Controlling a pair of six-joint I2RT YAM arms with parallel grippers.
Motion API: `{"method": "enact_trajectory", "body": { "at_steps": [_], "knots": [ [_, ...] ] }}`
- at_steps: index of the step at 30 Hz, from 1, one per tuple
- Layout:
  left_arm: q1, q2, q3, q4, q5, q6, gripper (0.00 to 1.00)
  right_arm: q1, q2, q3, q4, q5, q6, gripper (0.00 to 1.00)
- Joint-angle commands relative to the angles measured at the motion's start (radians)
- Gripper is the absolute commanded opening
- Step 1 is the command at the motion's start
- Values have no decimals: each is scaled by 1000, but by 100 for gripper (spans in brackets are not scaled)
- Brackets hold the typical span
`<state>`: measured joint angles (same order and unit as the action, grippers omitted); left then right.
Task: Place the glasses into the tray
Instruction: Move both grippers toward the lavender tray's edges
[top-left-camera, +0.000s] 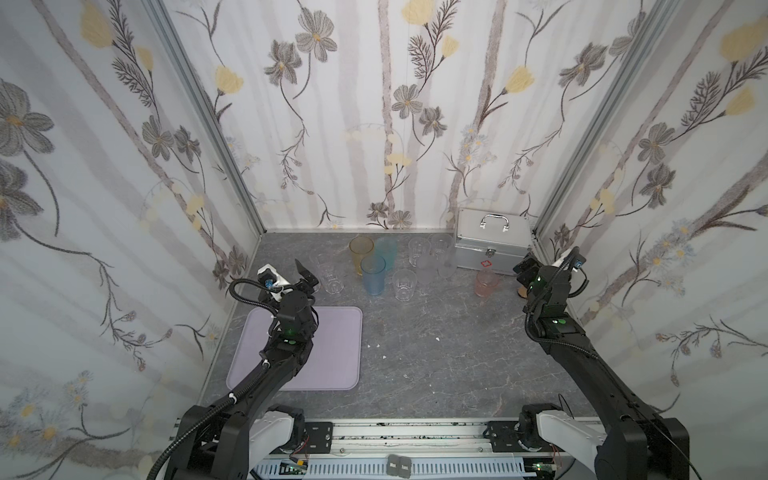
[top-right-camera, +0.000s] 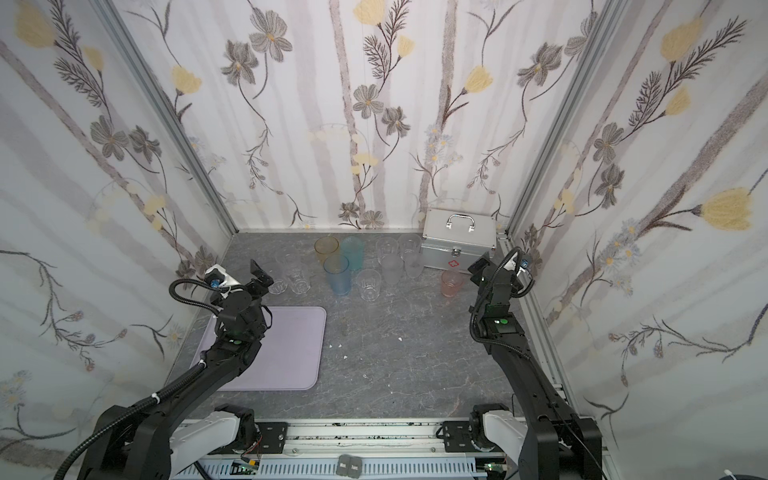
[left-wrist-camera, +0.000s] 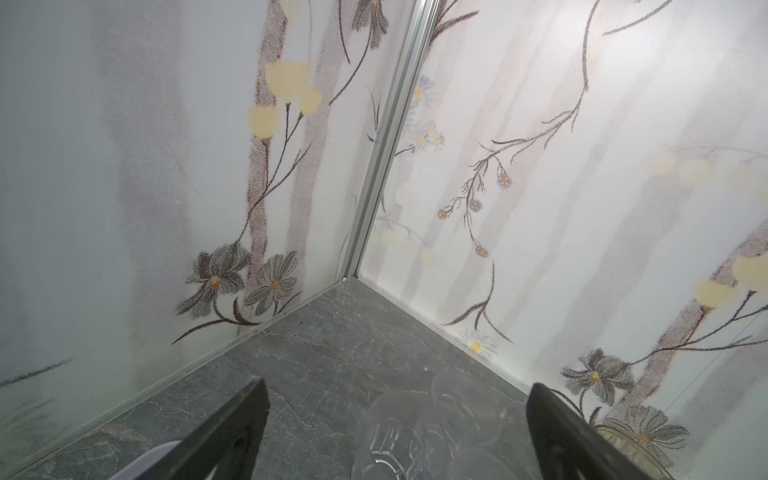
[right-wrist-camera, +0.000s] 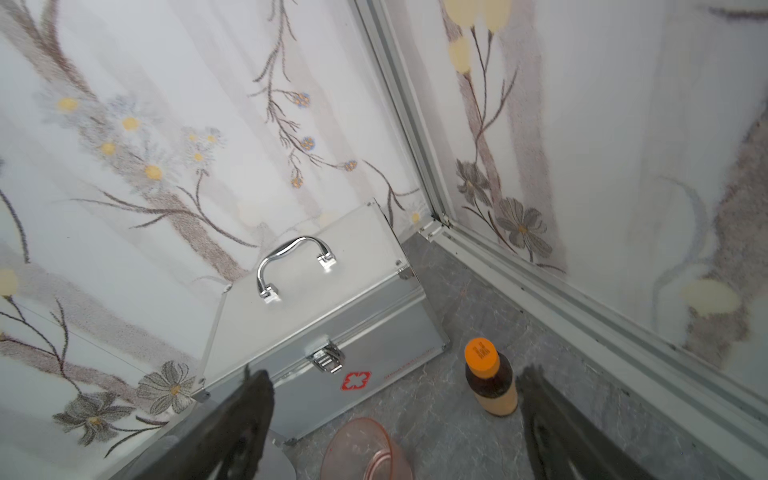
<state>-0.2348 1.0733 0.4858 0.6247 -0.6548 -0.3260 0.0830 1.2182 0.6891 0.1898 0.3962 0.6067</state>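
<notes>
- The glasses (top-left-camera: 373, 276) are translucent tumblers, some smooth, some faceted, some frosted. They stand upright with mouths up on the grey marbled table (top-left-camera: 436, 353), behind the flat lilac tray (top-left-camera: 340, 353) and all outside it.
- The left gripper (left-wrist-camera: 397, 386), reached across the tray, gapes empty at the clear faceted ones.
- The right gripper (right-wrist-camera: 395, 374), spread wide and empty, hovers to the right of the pink glass (right-wrist-camera: 365, 449), near the silver metal case (right-wrist-camera: 316, 316).

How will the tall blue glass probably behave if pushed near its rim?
The blue glass stands tall and narrow, so it may tip. Its smooth wall looks slippery. It could knock the amber glass close behind.
</notes>
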Motion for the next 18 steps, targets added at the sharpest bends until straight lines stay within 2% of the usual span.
{"method": "enact_trajectory", "body": {
  "at_steps": [1,3,5,8,10,12,14,18],
  "knots": [
    [4,-56,10,-228,94,-265,100,14,-11,-13,-104,-245,149,83],
    [10,-139,-53,-159,274,-241,100,47,-4,5,-154,-279,163,83],
    [9,-186,-101,-91,362,-247,92,111,-2,17,-186,-280,163,83],
    [6,-122,-1,-288,465,-277,83,231,0,24,-232,-260,171,83],
    [-10,-46,66,-419,548,-302,82,325,2,34,-265,-223,179,82],
    [-41,-1,62,-443,638,-343,78,426,5,37,-275,-175,193,81],
    [-109,37,61,-477,654,-390,74,523,33,56,-298,-146,209,80],
    [-277,114,105,-593,532,-429,75,664,126,153,-371,-141,240,77]
  ]
}}
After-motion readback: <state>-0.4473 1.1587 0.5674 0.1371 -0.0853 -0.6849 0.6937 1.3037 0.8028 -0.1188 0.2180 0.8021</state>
